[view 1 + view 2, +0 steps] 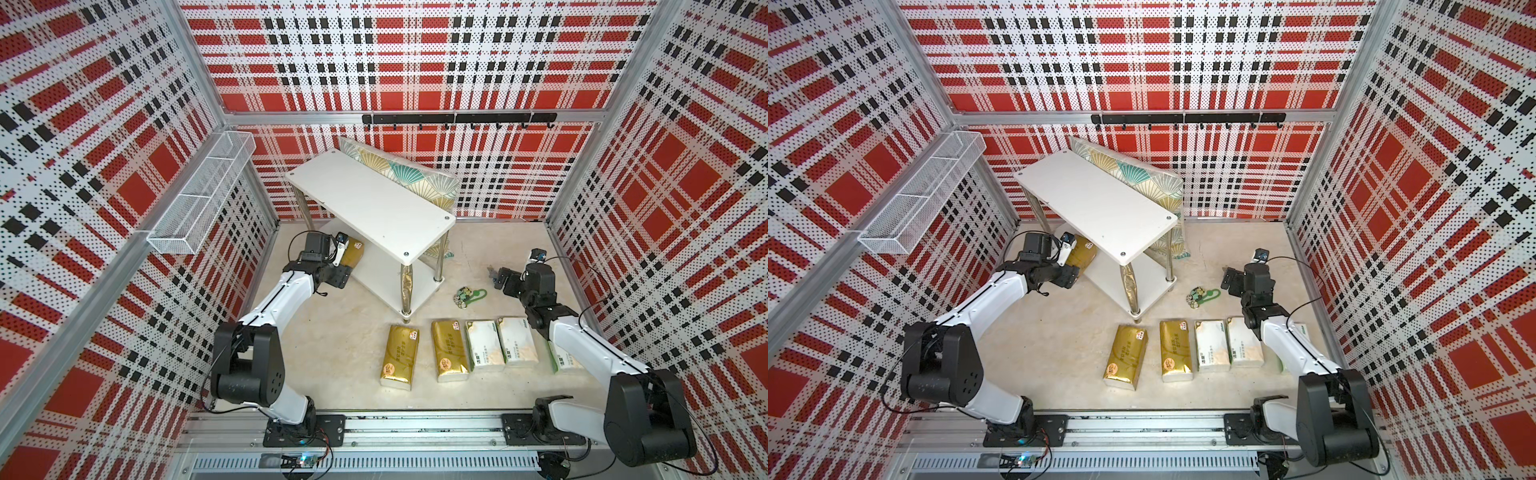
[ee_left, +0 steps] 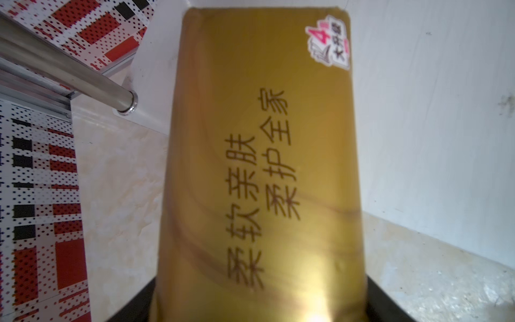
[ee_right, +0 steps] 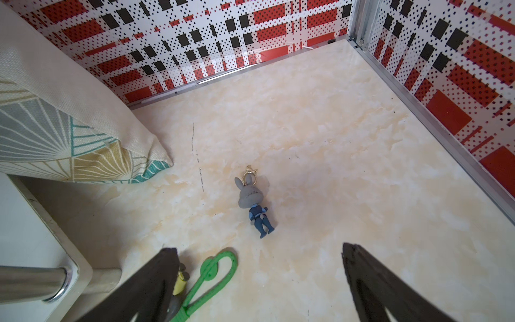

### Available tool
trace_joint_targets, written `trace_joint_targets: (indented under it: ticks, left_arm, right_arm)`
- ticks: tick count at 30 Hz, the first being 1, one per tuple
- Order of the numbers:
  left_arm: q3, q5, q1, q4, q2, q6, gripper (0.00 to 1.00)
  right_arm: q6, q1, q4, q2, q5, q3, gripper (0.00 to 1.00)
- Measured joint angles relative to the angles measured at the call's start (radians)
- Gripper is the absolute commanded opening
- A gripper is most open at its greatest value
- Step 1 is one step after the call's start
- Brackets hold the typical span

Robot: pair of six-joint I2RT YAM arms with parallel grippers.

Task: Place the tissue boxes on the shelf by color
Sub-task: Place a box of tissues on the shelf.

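Observation:
My left gripper (image 1: 345, 262) (image 2: 259, 281) is shut on a gold tissue pack (image 1: 353, 251) (image 2: 259, 139), its jaws against the pack's two sides. The pack's far end lies over the lower board (image 2: 418, 111) at the left end of the shelf (image 1: 365, 199) (image 1: 1092, 203). On the floor in front lie two gold packs (image 1: 400, 356) (image 1: 449, 350) and two white packs (image 1: 484, 345) (image 1: 516, 340) in a row. Another white pack (image 1: 561, 361) is partly hidden under my right arm. My right gripper (image 1: 498, 278) (image 3: 259, 249) hangs open above the floor, holding nothing.
A fan-patterned cushion (image 1: 411, 174) leans behind the shelf. A green-looped keychain (image 1: 467, 296) (image 3: 217, 267) and a small rabbit figure (image 3: 253, 203) lie on the floor by my right gripper. A wire basket (image 1: 203, 195) hangs on the left wall and a hook rail (image 1: 457, 118) on the back wall.

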Motion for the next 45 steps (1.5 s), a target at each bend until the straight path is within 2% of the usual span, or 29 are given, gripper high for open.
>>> trace_joint_targets:
  ticks: [12,25,45]
  left_arm:
    - [0.108,0.201,0.114,0.066,0.139,0.092,0.81]
    - [0.141,0.277,0.133,0.1,0.216,0.153,0.81]
    - [0.285,0.325,0.157,0.104,0.344,0.212,0.8]
  right_arm:
    - [-0.002,0.022,-0.053,0.002,0.045,0.018,1.0]
    - [0.005,0.027,-0.068,0.01,0.042,0.023,1.0]
    - [0.012,0.059,-0.076,0.041,0.046,0.048,1.0]
